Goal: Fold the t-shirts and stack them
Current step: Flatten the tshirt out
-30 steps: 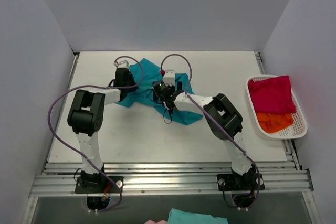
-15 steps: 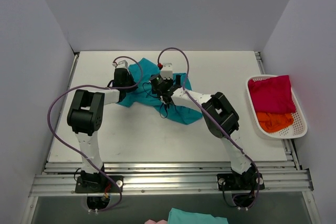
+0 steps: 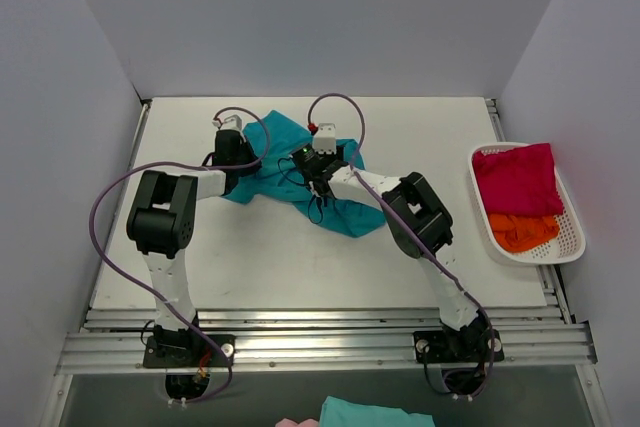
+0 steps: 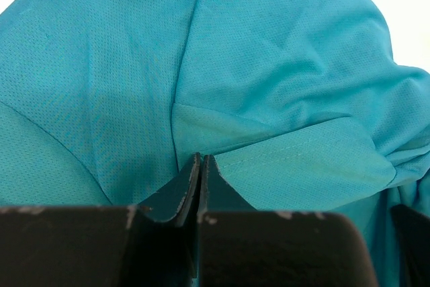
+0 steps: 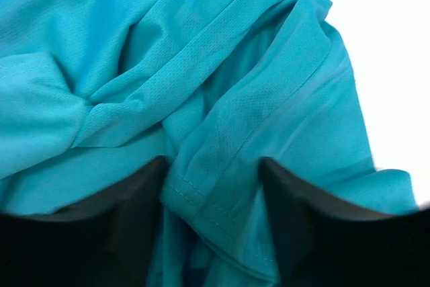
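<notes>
A teal t-shirt (image 3: pixel 352 213) lies crumpled on the white table, at the back centre. My left gripper (image 3: pixel 238 159) is over the shirt's left part. In the left wrist view, the left gripper (image 4: pixel 201 156) is shut, its tips closed on nothing just over the teal t-shirt (image 4: pixel 269 65). My right gripper (image 3: pixel 311 174) is over the shirt's middle. In the right wrist view, the right gripper (image 5: pixel 213 166) has its jaws apart on either side of a stitched hem fold of the teal t-shirt (image 5: pixel 235 52). A crimson t-shirt (image 3: pixel 515 179) and an orange t-shirt (image 3: pixel 522 232) lie in the basket.
The white slatted basket (image 3: pixel 482 219) stands at the table's right edge. Grey walls close in the table on the left, back and right. Another teal cloth (image 3: pixel 375 414) shows at the bottom edge, below the table's front rail.
The right gripper's jaws have narrowed around the hem fold, and its wrist has shifted slightly to the right. The left arm has stayed put.
</notes>
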You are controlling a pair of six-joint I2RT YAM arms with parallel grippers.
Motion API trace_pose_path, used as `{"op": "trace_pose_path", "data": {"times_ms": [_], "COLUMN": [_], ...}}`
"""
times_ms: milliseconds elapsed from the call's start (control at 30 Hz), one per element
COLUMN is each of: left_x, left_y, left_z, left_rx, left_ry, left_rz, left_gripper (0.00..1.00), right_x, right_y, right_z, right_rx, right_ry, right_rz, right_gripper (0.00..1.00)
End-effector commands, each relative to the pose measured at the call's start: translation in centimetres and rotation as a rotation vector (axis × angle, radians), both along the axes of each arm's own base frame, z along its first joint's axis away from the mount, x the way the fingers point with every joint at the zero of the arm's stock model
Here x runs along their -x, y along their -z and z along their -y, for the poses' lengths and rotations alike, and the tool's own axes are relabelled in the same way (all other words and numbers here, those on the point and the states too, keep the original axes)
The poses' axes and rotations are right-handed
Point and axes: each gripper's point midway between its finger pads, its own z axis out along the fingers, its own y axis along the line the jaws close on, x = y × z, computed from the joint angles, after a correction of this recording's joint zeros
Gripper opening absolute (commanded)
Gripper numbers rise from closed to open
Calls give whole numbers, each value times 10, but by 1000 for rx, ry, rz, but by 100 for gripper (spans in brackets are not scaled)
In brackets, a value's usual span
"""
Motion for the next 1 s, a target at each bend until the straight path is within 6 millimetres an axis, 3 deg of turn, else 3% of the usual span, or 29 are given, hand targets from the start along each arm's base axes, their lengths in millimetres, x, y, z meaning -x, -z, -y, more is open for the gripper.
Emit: {"op": "trace_pose_path", "data": {"times_ms": [0, 33, 67, 100, 167, 367, 467, 567, 600, 633, 667, 700, 733, 767, 800, 867, 900, 933, 967], "left_x": [-9, -9, -9, -9, -10, -10, -11, -5, -4, -1, 4, 7, 15, 20, 32, 50, 62, 80, 91], "left_y": [-18, -17, -18, -17, -18, -15, -18, -33, -41, -63, -70, -82, -113, -129, -164, -189, -202, -232, -248], "left_z": [0, 0, 0, 0, 1, 1, -1, -6, -6, -6, -7, -10, -12, -16, -13, -18, -11, -14, -17], "left_rx": [32, 32, 35, 37, 38, 43, 32, 22, 24, 32, 29, 19, 17, -1, -10, -51, -67, -66, -78], "left_ry": [3, 3, 5, 4, 7, 7, -7, -25, -25, -23, -28, -42, -49, -70, -65, -99, -82, -88, -104], "left_rz": [57, 56, 56, 54, 56, 48, 62, 84, 95, 128, 135, 154, 198, 224, 288, 314, 335, 379, 405], "left_gripper": [2, 2, 2, 2, 2, 2, 2, 2, 2, 2, 2, 2, 2, 2, 2, 2, 2, 2, 2], "right_x": [-3, -3, -3, -3, -2, -2, 0, 5, 6, 11, 13, 17, 21, 26, 35, 48, 59, 71, 81], "right_y": [-3, -3, -2, -1, 0, -3, -17, -40, -59, -67, -77, -104, -117, -127, -158, -183, -217, -233, -248], "right_z": [13, 14, 17, 18, 21, 29, 35, 47, 50, 56, 61, 62, 67, 70, 75, 81, 91, 90, 91], "right_rx": [35, 37, 41, 42, 40, 56, 69, 88, 72, 84, 80, 55, 54, 58, 37, 35, 0, -18, -21], "right_ry": [52, 59, 63, 70, 86, 112, 133, 161, 169, 181, 190, 194, 200, 201, 210, 211, 232, 225, 211], "right_rz": [19, 23, 20, 21, 18, 24, 42, 68, 94, 104, 117, 156, 171, 184, 232, 267, 324, 354, 380], "right_gripper": [48, 35, 29, 16, 0, 0, 0, 0, 0, 0, 0, 0, 0, 0, 0, 0, 0, 0, 0]}}
